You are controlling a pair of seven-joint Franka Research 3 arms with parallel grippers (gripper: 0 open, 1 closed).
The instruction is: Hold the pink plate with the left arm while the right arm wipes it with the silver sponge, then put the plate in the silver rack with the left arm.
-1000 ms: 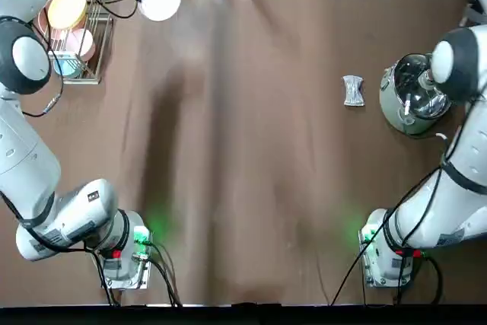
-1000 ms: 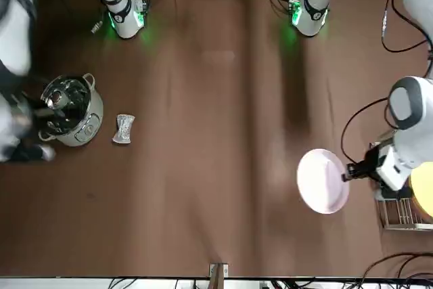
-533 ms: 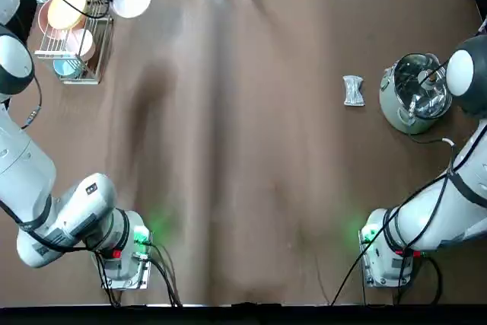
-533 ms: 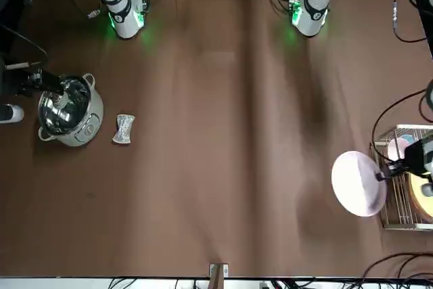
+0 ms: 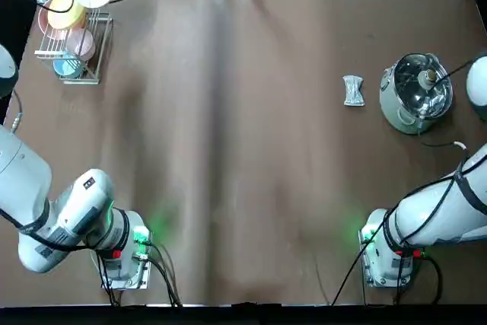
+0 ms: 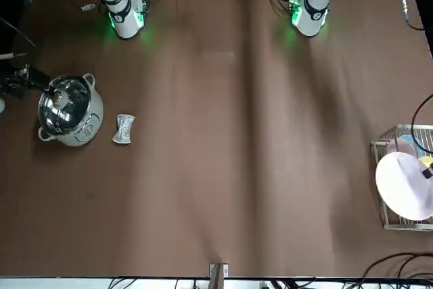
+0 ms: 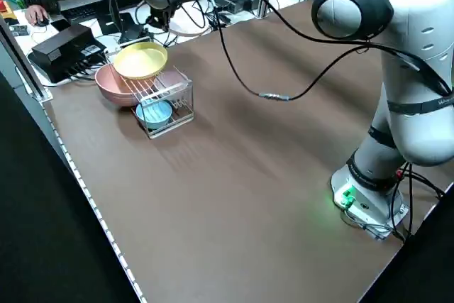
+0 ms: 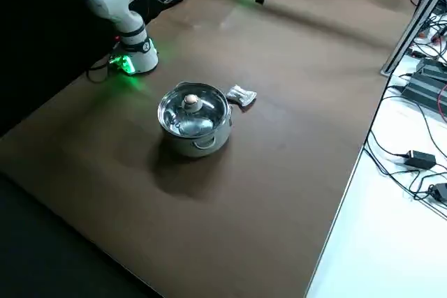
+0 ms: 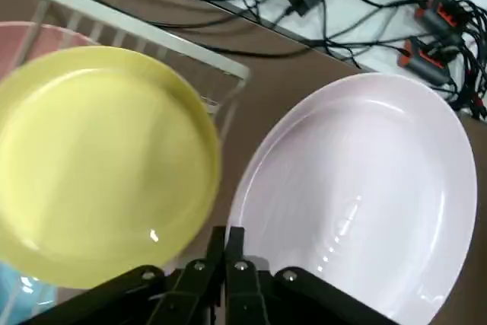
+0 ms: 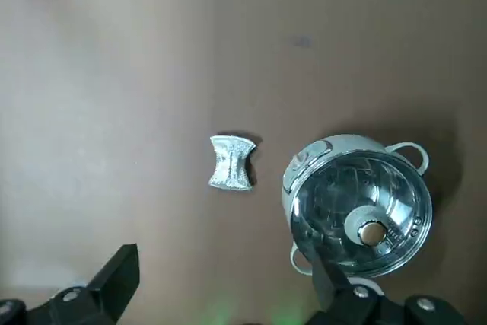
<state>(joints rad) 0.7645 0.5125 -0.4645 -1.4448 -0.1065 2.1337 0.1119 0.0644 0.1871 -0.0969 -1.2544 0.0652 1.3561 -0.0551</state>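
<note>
"Plate (image 9: 358, 203), the pale pink one: where is it?"

"Raised by the rack's (image 5: 99, 51) far end, near the yellow plate (image 9: 106, 165) but apart from it. The left gripper (image 9: 226, 231) has its fingers drawn together on the pink one's rim."

"And the rack itself?"

"It bears the yellow plate and a blue bowl (image 5: 68, 66), with a salmon dish (image 7: 113, 89) at its left side. Beyond it, a person's hand (image 7: 35, 14) rests on the desk."

"What about the right gripper (image 10: 227, 256)?"

"Well to the right of the rack, raised near the pot (image 10: 358, 211). Its fingers are spread wide, with nothing gripped."

"The sponge (image 5: 353, 90)?"

"Flat on the table (image 5: 251, 150), right of the rack, between it and the pot, and just beside the pot. It's silver and pinched at the waist."

"Any writing?"

"Small marks show on the pot's lid rim, too fine to read. The sponge and the pink plate look plain."
</note>
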